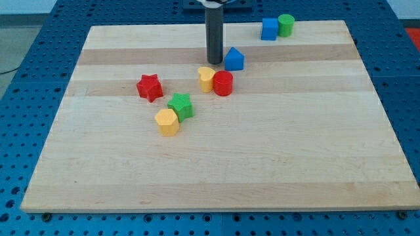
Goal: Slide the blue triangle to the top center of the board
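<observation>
Blue triangle [234, 59] sat near the board's [216, 164] top edge, a little right of center. My tip [214, 61], a bare rod holding nothing, stood just left of it, perhaps touching. The approach looked underway; next, I judged, a short push up-left, needing contact from below-right.

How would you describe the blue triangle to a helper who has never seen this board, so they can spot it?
Start at the dark rod near the board's top centre; my tip sits there. The blue triangle lies just to the tip's right, above the red cylinder. Unlike the blue cube farther up-right, it has a pointed top.
</observation>
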